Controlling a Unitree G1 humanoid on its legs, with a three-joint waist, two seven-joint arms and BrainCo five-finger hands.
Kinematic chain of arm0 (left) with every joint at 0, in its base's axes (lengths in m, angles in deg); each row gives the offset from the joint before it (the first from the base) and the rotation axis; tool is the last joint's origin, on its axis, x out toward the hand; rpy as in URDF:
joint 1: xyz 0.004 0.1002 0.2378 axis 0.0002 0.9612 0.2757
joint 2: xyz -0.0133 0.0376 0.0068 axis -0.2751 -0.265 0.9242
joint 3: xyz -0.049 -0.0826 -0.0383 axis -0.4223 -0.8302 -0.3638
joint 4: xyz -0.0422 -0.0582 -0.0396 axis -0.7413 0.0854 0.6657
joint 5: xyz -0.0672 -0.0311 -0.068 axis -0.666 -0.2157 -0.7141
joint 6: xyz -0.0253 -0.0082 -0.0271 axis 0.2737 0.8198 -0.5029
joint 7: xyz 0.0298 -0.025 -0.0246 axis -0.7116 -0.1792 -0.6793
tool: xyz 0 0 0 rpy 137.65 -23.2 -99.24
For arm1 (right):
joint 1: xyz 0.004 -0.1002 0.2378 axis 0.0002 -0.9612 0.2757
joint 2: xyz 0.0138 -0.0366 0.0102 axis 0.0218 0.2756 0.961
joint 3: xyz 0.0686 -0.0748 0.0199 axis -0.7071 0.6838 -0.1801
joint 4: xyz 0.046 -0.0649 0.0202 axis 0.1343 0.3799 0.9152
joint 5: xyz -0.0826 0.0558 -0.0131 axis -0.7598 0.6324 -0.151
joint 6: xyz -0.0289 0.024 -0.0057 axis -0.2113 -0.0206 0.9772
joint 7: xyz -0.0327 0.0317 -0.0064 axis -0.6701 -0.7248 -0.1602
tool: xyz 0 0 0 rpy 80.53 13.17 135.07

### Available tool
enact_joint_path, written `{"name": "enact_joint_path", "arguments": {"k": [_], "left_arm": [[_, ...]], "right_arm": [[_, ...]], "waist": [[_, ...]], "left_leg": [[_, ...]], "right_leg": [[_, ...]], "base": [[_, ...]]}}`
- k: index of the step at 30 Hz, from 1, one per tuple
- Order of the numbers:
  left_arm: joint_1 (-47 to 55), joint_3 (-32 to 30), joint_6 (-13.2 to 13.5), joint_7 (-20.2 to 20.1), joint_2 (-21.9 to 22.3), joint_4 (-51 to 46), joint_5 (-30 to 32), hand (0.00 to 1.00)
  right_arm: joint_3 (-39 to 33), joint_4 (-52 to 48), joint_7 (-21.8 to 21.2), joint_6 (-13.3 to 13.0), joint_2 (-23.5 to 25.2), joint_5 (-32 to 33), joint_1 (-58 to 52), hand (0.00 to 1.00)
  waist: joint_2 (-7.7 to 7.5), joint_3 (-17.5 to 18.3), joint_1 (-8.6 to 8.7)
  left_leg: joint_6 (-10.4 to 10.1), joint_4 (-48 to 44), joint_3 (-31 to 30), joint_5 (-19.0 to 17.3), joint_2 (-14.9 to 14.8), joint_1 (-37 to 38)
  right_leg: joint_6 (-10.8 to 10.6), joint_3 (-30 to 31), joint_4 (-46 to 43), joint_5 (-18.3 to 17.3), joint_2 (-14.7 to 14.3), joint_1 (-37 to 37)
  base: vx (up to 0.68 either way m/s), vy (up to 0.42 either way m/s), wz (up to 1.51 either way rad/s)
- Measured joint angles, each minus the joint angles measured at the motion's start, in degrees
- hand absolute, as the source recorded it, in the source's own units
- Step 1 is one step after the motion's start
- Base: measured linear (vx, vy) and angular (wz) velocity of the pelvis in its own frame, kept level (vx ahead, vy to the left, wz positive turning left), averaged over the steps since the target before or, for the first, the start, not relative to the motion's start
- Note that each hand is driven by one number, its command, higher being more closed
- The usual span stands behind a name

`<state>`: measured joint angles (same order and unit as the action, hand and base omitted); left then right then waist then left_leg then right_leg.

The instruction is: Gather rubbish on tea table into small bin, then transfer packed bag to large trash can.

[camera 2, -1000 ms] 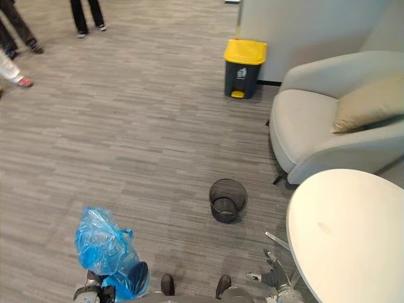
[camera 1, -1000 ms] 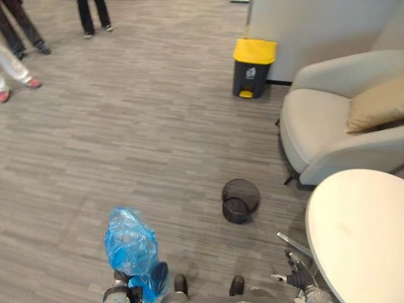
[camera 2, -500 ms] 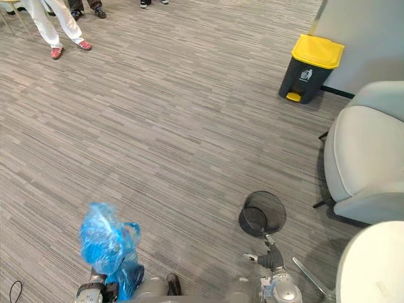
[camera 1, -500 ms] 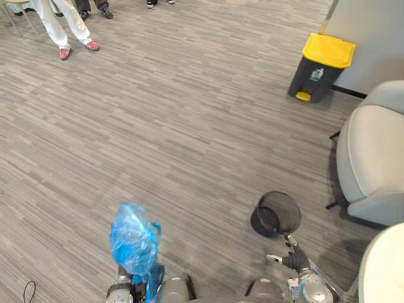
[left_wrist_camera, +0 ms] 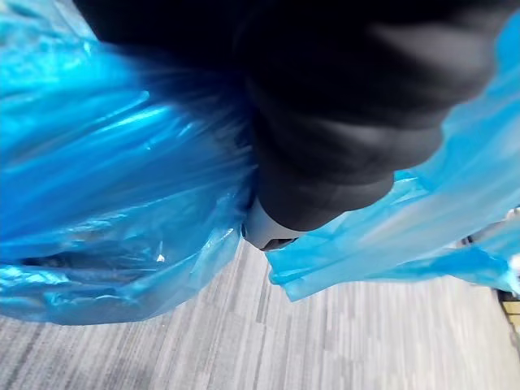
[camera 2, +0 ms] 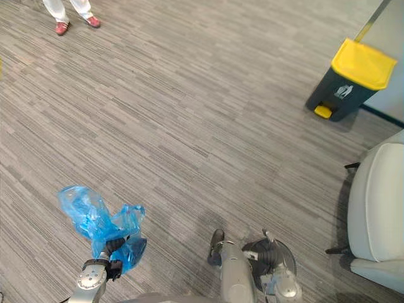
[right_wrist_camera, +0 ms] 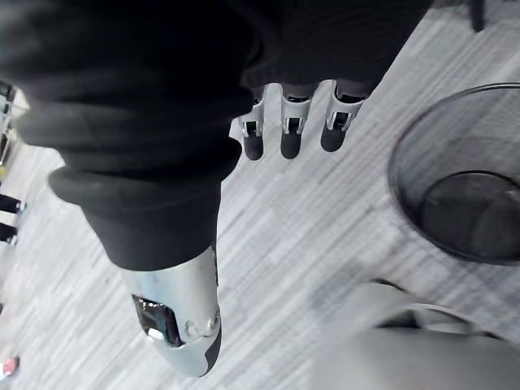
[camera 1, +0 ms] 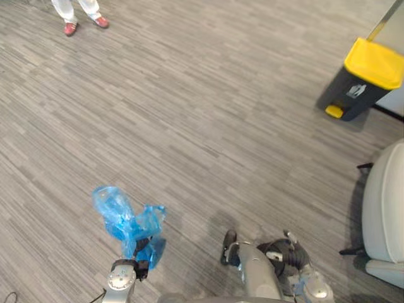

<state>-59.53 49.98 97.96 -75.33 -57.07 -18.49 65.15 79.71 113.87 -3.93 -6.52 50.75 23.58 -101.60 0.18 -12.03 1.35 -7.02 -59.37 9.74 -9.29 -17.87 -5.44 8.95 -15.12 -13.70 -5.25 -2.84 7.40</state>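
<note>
Right hand [right_wrist_camera: 335, 122], fingers [right_wrist_camera: 291, 136] relaxed and empty, had drawn alongside mesh bin [right_wrist_camera: 463, 203]; left hand [camera 1: 141, 247] clutched blue bag [camera 1: 120, 214], held off floor [camera 1: 189, 95].

The blue bag [camera 1: 123, 221] is gleaming as thin, crinkled plastic — the small bin [right_wrist_camera: 463, 187] is showing dark wire mesh, the floor [camera 1: 208, 113] looking matt.

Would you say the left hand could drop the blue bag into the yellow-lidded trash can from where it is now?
Probably not yet. The left hand holds the blue bag, while the trash can stands far across the floor, lid closed. Nothing lies between them; walking closer should help.
</note>
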Motion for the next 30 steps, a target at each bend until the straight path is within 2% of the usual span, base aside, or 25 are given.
{"name": "enact_joint_path", "arguments": {"k": [1,2,4,5,7,8,9,10,11,12,13,14,15,16,17,20,22,23,24,25,26,27,28,29,30], "left_arm": [[0.46,0.19,0.15,-0.01,0.07,-0.25,-0.01,1.00],[0.45,0.20,0.27,-0.01,0.08,-0.53,-0.01,1.00],[0.53,0.14,0.70,0.00,0.08,-1.58,-0.05,1.00],[0.52,0.16,0.76,-0.02,0.10,-1.63,-0.04,1.00],[0.73,-0.16,0.90,0.17,0.99,-2.31,-0.06,1.00],[0.94,-0.04,0.95,0.16,1.31,-2.39,-0.06,1.00],[2.21,-0.02,0.95,0.19,1.87,-2.90,-0.07,1.00],[2.48,-0.03,0.85,0.19,1.36,-2.94,-0.06,1.00],[2.40,-0.02,0.82,0.19,0.73,-2.95,-0.06,1.00],[2.13,0.06,0.78,0.20,0.24,-3.14,-0.06,1.00],[2.07,0.13,0.75,0.24,-0.22,-3.67,-0.06,1.00],[2.26,1.24,0.76,0.19,-1.43,-4.66,-0.06,1.00],[2.31,2.18,0.69,0.28,-2.02,-5.16,-0.06,1.00],[2.31,2.17,0.68,0.34,-2.40,-5.33,-0.06,1.00],[2.25,2.19,0.68,0.45,-2.55,-5.82,-0.09,1.00],[1.33,1.75,0.68,0.62,-3.28,-6.58,-0.11,1.00],[-0.10,0.97,0.63,0.62,-2.94,-5.17,-0.12,1.00],[-0.59,0.65,0.51,0.75,-3.03,-4.07,-0.11,1.00],[-0.57,0.39,0.51,0.74,-3.20,-3.51,-0.11,1.00],[-1.06,-0.03,0.29,0.73,-2.02,-1.87,-0.11,1.00],[-1.13,-0.20,0.12,0.87,-1.38,-1.89,-0.11,1.00],[-1.14,-0.43,0.11,1.15,-0.72,-2.17,-0.11,1.00],[-1.06,-1.11,-0.08,1.11,1.26,-2.32,-0.12,1.00],[-0.56,-1.45,-0.07,1.13,2.33,-2.45,-0.13,1.00],[-0.39,-1.29,-0.11,1.18,3.40,-2.55,-0.21,1.00]], "right_arm": [[0.12,-1.99,0.02,-0.22,0.13,0.01,-0.04,0.00],[0.10,-2.58,0.02,-0.35,0.02,0.00,0.12,0.00],[-0.02,-2.79,0.04,-0.38,-0.33,-0.03,1.05,0.00],[-0.03,-2.76,0.05,-0.28,-0.34,-0.03,1.24,0.00],[-0.09,-1.99,0.10,-0.11,-0.42,-0.05,1.85,0.00],[-0.14,-1.87,0.24,-0.13,-0.70,-0.05,1.59,0.00],[-0.03,-1.75,0.36,0.01,-1.08,-0.07,1.42,0.00],[0.26,-1.75,0.79,0.03,0.12,-0.15,1.01,0.00],[0.54,-1.81,0.92,0.02,0.73,-0.17,0.01,0.00],[1.07,-1.97,1.01,0.01,1.29,-0.19,-0.18,0.00],[1.26,-2.00,1.04,0.02,1.49,-0.29,-0.02,0.00],[1.55,-1.99,1.04,0.01,2.11,-0.74,0.05,0.00],[1.61,-1.74,1.05,0.14,2.77,-1.71,-0.31,0.00],[1.70,-1.76,1.05,0.11,2.96,-1.97,-0.53,0.00],[1.91,-1.75,1.04,0.10,3.06,-2.36,-0.43,0.00],[1.90,-0.53,1.08,-0.03,2.87,-2.44,0.80,0.00],[1.75,2.99,1.08,0.13,2.65,-2.45,3.13,0.00],[1.70,3.60,1.12,0.14,2.55,-2.54,3.40,0.00],[1.68,3.96,1.11,0.14,2.48,-2.53,3.32,0.00],[1.57,5.33,1.13,0.37,1.70,-2.53,3.71,0.00],[1.68,5.93,1.05,0.85,1.52,-2.56,4.16,0.00],[1.64,4.64,1.07,1.08,1.48,-2.56,4.53,0.00],[1.61,2.98,1.06,1.12,0.61,-2.55,4.45,0.00],[1.59,2.17,1.09,1.20,0.27,-2.54,4.30,0.00],[1.43,0.88,1.36,1.35,0.27,-2.30,3.89,0.00]], "waist": [[-0.89,0.16,-0.68],[-1.02,0.15,-0.96],[-1.43,-0.29,-2.98],[-1.41,-0.44,-3.63],[-0.86,-0.63,-3.95],[-0.15,-0.16,-3.94],[0.75,0.71,-4.46],[-1.72,2.01,-5.22],[-3.37,2.95,-5.17],[-4.50,3.49,-4.84],[-4.67,3.16,-4.43],[-4.56,2.71,-3.12],[-4.52,2.60,-1.95],[-4.51,2.57,-1.85],[-4.45,2.53,-1.93],[-3.60,2.27,-1.34],[-3.01,1.90,-0.47],[-3.06,1.92,-0.42],[-3.21,2.03,-0.35],[-2.55,2.62,0.14],[-1.70,2.70,-0.07],[-1.02,2.35,-0.60],[0.91,1.36,-0.70],[1.87,1.10,-1.14],[2.56,1.02,-2.32]], "left_leg": [[2.77,-0.37,1.57,-2.65,1.39,-4.30],[4.04,0.98,1.69,-3.46,2.47,-6.65],[5.73,8.45,-0.22,-5.42,6.68,-14.45],[5.59,11.87,-1.79,-5.38,8.17,-16.04],[2.11,30.68,-7.40,-2.56,12.09,-17.59],[1.46,35.26,-8.75,-1.28,11.87,-17.22],[1.78,35.85,-9.45,2.41,11.17,-16.61],[2.89,33.73,-6.21,2.60,12.33,-15.53],[4.07,33.64,-3.90,1.81,12.86,-14.71],[5.33,32.80,-1.76,-0.19,13.42,-13.13],[5.97,32.60,-0.86,-1.23,13.44,-11.76],[7.05,32.65,0.15,-3.16,13.70,-8.76],[7.68,33.22,1.46,-4.56,13.73,-5.52],[7.90,33.91,2.37,-5.18,13.72,-3.65],[7.86,35.88,3.73,-6.42,13.69,-0.01],[7.11,40.83,4.91,-7.34,12.49,5.58],[4.91,45.16,4.93,-7.20,11.63,10.19],[3.08,47.09,4.99,-7.64,11.73,13.36],[1.47,47.03,4.75,-8.60,11.73,15.17],[0.08,44.02,4.04,-9.41,10.59,15.98],[-1.26,40.95,4.51,-8.61,9.22,15.08],[-1.55,30.86,4.27,-5.10,7.52,11.43],[1.51,17.42,3.62,1.87,4.15,6.81],[2.16,10.75,3.01,3.26,2.19,4.33],[2.31,0.35,2.69,0.97,-0.17,0.09]], "right_leg": [[0.04,3.55,3.73,-0.03,-0.90,-5.11],[0.07,5.08,5.16,-0.06,-1.11,-6.61],[0.27,10.74,7.96,-1.35,-1.49,-9.98],[-0.33,12.10,8.07,-1.93,-1.35,-10.63],[-2.55,17.71,7.87,-5.38,-1.09,-13.88],[-3.19,19.06,7.25,-6.77,-1.36,-14.37],[-4.05,22.40,2.83,-11.13,-1.86,-13.97],[-6.25,23.83,-2.40,-15.26,0.37,-12.94],[-8.35,23.70,-6.09,-16.77,2.02,-11.51],[-12.68,21.85,-15.50,-16.74,3.73,-7.83],[-16.83,20.72,-21.04,-15.72,4.49,-5.73],[-22.76,18.45,-32.21,-13.23,6.12,-0.98],[-20.58,15.57,-39.20,-13.31,8.19,2.22],[-18.93,13.97,-40.55,-13.62,9.17,3.63],[-15.90,10.71,-40.52,-14.13,10.55,6.59],[-13.54,2.24,-28.26,-14.80,11.14,12.31],[-12.02,-1.02,-13.27,-8.87,9.32,15.06],[-10.66,-1.20,-4.74,-1.65,7.90,14.99],[-7.54,-0.71,-2.60,4.86,6.92,14.99],[-4.33,-0.71,-5.63,7.99,5.95,14.82],[-4.36,-1.50,-6.54,7.32,5.16,14.68],[-3.13,-2.01,-6.35,4.31,4.43,12.93],[-2.62,-1.37,-4.09,3.24,2.47,8.70],[-2.29,-0.87,-2.48,2.67,1.12,6.07],[-1.69,0.93,0.28,1.52,-1.06,1.23]], "base": [[0.59,-0.085,-1.15],[0.69,-0.058,-1.22],[0.52,0.053,-1.30],[0.49,0.147,-1.48],[0.48,0.229,-1.36],[0.50,0.317,-1.42],[0.52,0.361,-1.48],[0.54,0.345,-1.51],[0.55,0.287,-1.23],[0.43,0.191,-0.82],[0.50,0.250,-0.75],[0.55,0.272,-0.46],[0.53,0.248,-0.39],[0.54,0.181,-0.45],[0.35,0.081,-0.51],[0.46,0.041,-0.23],[0.53,-0.032,0.08],[0.72,-0.103,0.08],[0.76,-0.157,0.17],[0.64,-0.158,0.03],[0.63,-0.184,-0.14],[0.60,-0.209,-0.46],[0.59,-0.186,-0.44],[0.58,-0.119,-0.58],[0.56,-0.035,-0.67]]}}
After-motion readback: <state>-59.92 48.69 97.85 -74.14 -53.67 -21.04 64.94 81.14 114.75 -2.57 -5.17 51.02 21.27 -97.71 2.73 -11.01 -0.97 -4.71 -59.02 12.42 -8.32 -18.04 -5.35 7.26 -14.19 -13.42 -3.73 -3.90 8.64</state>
